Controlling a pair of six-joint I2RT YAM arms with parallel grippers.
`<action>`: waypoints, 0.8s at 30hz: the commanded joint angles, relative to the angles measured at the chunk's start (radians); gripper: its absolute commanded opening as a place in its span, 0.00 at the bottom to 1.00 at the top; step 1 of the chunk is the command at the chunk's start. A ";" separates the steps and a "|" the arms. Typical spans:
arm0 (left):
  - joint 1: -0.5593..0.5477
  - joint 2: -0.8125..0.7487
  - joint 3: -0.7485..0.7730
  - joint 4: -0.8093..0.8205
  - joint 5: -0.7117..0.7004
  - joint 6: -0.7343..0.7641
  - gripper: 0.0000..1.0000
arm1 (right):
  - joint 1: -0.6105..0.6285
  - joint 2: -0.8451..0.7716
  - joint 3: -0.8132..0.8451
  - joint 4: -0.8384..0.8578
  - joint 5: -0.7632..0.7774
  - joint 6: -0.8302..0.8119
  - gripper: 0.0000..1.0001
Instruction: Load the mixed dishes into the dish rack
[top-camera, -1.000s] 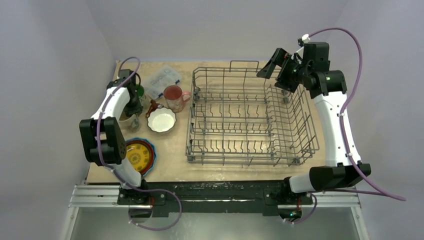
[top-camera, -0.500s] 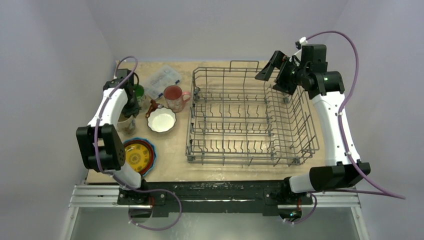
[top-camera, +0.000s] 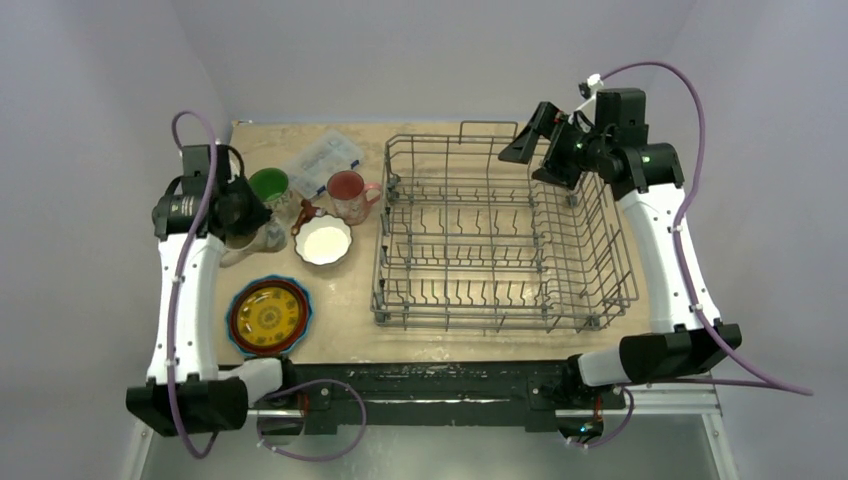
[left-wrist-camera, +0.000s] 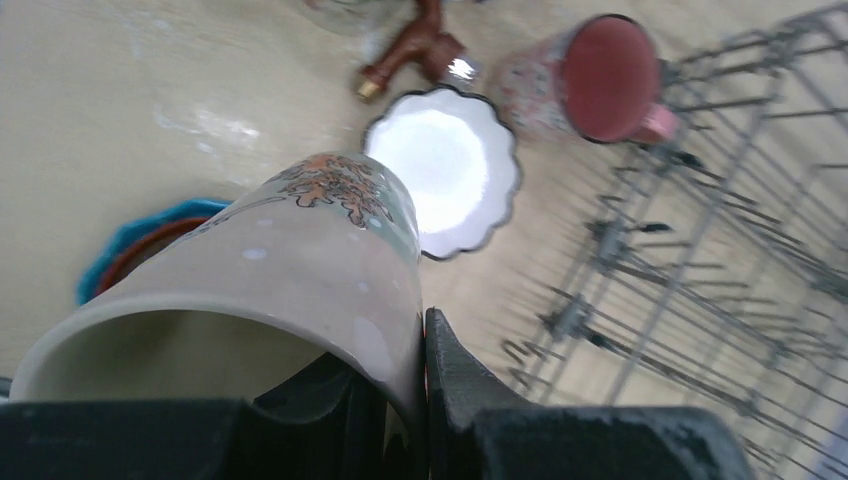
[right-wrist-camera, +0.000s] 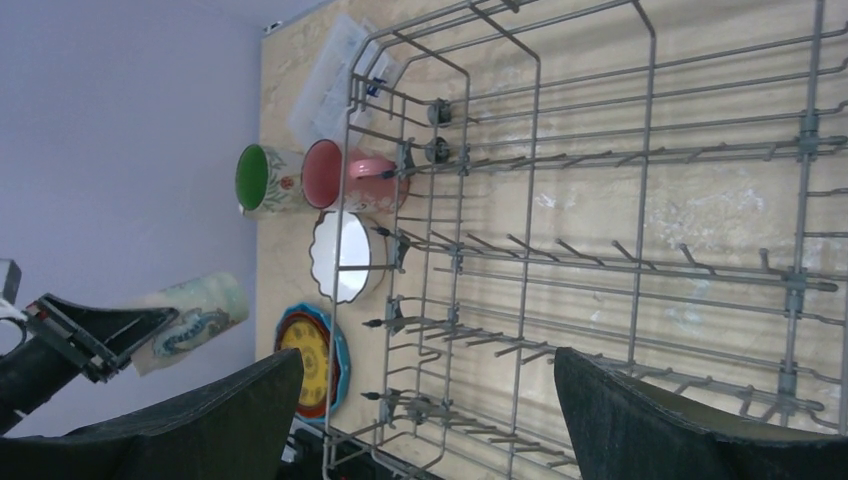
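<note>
Mug (left-wrist-camera: 300, 262), cream with orange pattern, hangs tilted above the table (top-camera: 350, 322) left of the dish rack (top-camera: 480, 322), rim pinched by the left gripper (left-wrist-camera: 424, 345); right gripper (top-camera: 537, 150) gapes wide over the rack's far corner.

The grey wire dish rack (top-camera: 383, 262) sits at the right, its tines upright. A pink mug (top-camera: 347, 190) stands upright just beside the rack's far-left corner, handle toward it. A cream mug with a green inside (top-camera: 268, 185) stands further left. The white scalloped bowl (top-camera: 323, 240) lies just near of the pink mug. A cream mug with an orange motif (left-wrist-camera: 300, 260) is raised and tilted, its rim pinched by the left gripper (left-wrist-camera: 412, 352). Nearest, at the left, the yellow-patterned plate (top-camera: 267, 316) tops a stack showing orange and blue rims.
</note>
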 joint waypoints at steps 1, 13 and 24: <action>0.004 -0.132 0.049 0.081 0.295 -0.162 0.00 | 0.059 -0.051 -0.027 0.080 -0.025 0.028 0.99; -0.170 -0.232 0.034 0.658 0.710 -0.659 0.00 | 0.239 -0.184 -0.165 0.252 -0.011 0.088 0.99; -0.431 -0.146 -0.097 1.232 0.627 -1.097 0.00 | 0.380 -0.363 -0.450 0.814 -0.246 0.144 0.99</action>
